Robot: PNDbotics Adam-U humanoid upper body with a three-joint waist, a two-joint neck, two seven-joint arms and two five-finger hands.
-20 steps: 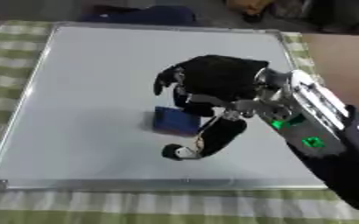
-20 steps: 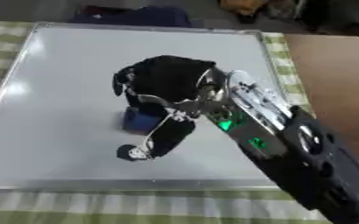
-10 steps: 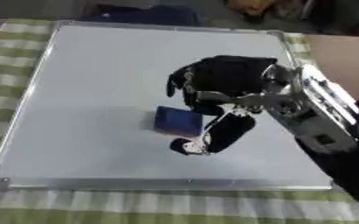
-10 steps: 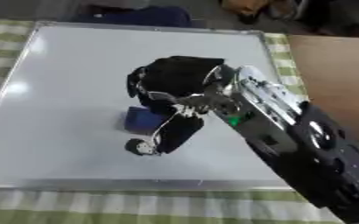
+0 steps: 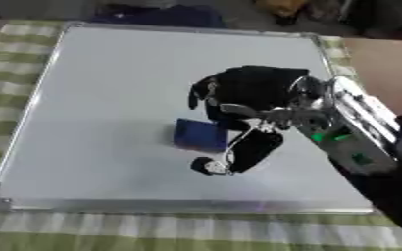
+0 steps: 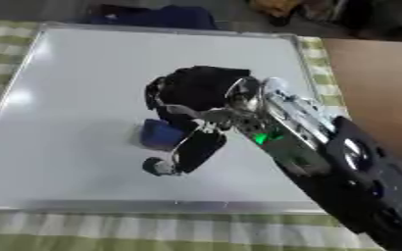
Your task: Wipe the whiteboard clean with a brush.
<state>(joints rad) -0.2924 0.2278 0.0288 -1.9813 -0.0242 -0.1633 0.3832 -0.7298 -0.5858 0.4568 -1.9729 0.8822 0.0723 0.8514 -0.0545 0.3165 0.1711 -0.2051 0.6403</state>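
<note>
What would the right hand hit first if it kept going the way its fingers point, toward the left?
Probably nothing: past the right hand and the blue brush there is only bare whiteboard up to its left frame, then checked cloth. Depth is unclear.

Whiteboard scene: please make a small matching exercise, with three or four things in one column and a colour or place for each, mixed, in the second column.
Things:
1. whiteboard
2. brush
3. right hand
4. tablecloth

Descriptions:
a. green and white check
b. black, over the middle of the board
c. blue, under the fingers
d. white, with a silver frame

Pairs: 1-d, 2-c, 3-b, 4-a
</note>
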